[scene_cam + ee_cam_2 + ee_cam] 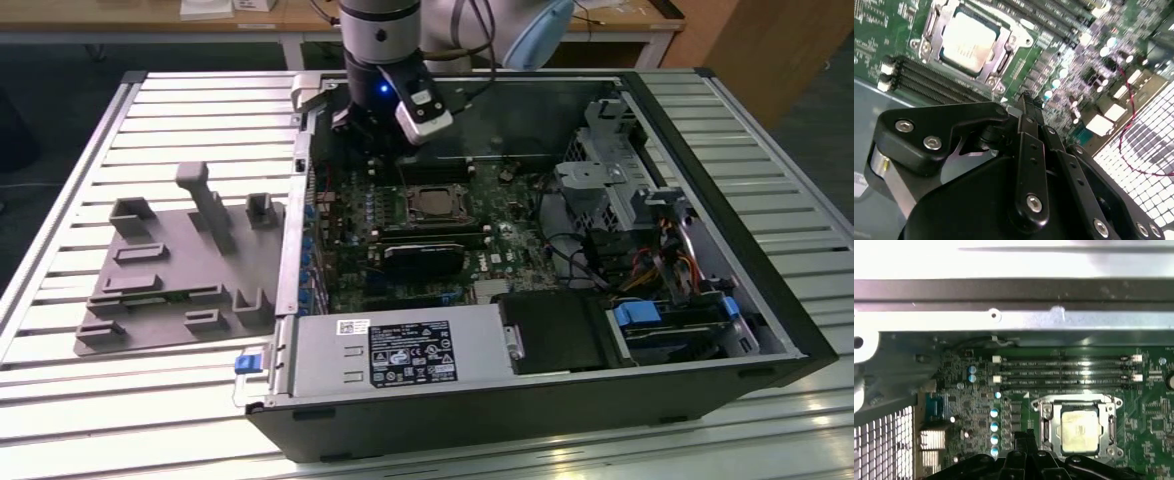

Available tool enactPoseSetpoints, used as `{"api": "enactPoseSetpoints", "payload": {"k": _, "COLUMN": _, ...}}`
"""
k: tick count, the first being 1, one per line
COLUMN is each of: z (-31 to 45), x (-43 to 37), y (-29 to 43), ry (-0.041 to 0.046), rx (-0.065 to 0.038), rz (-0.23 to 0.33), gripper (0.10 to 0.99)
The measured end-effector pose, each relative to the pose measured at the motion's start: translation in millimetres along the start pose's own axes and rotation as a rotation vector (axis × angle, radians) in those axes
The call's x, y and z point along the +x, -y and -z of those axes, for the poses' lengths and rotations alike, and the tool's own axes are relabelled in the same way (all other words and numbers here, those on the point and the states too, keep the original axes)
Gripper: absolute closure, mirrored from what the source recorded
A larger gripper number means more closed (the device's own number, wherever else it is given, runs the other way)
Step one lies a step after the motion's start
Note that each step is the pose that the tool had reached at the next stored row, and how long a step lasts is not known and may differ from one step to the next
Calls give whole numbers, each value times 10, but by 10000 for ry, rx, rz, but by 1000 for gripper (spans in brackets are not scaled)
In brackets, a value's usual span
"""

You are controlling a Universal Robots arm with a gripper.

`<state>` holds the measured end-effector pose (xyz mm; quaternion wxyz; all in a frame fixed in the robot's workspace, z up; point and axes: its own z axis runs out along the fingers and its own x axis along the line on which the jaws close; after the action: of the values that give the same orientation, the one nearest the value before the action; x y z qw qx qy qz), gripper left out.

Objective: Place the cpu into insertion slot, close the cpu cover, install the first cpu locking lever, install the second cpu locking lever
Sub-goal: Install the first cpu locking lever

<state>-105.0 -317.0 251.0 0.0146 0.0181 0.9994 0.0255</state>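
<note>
The cpu point(968, 41), a pale silvery square chip, lies flat in the insertion slot point(1105, 454) on the green board; it also shows as the cpu point(1080, 429) and the cpu point(430, 203). The cpu cover point(1002, 50), a thin silvery frame, lies down around the chip, as does the cpu cover point(1074, 403). My gripper point(1024, 100) is shut with nothing in it. It hovers over the board beside the socket, apart from the chip. In the exterior view my gripper point(387, 155) hangs just beyond the socket, towards the case's far wall. The gripper point(1021, 437) tips are next to the socket's edge.
Black memory slots point(1064, 371) run along one side of the socket. The case wall point(1014, 295) stands close beyond them. A black card point(424, 258), a power supply point(394, 350), a drive cage point(614, 185) and cables point(667, 270) fill the case. A grey fixture point(174, 265) lies at the exterior view's left.
</note>
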Motion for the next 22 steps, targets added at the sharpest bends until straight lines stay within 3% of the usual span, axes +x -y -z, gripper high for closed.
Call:
{"api": "enactPoseSetpoints", "payload": {"k": 3, "z": 1, "x": 25, "y": 1, "ry": -8, "rx": -386, "rz": -11, "gripper": 984}}
{"api": "enactPoseSetpoints", "payload": {"k": 7, "z": 2, "x": 60, "y": 3, "ry": -20, "rx": -974, "rz": -28, "gripper": 984}}
{"api": "enactPoseSetpoints", "payload": {"k": 10, "z": 3, "x": 76, "y": 4, "ry": -34, "rx": -1474, "rz": -43, "gripper": 984}}
{"api": "enactPoseSetpoints", "payload": {"k": 12, "z": 2, "x": 78, "y": 5, "ry": -42, "rx": -1734, "rz": -51, "gripper": 984}}
{"api": "enactPoseSetpoints", "payload": {"k": 15, "z": -9, "x": 76, "y": 5, "ry": -46, "rx": -1841, "rz": -54, "gripper": 984}}
{"api": "enactPoseSetpoints", "payload": {"k": 22, "z": -31, "x": 28, "y": 4, "ry": -48, "rx": -1898, "rz": -56, "gripper": 984}}
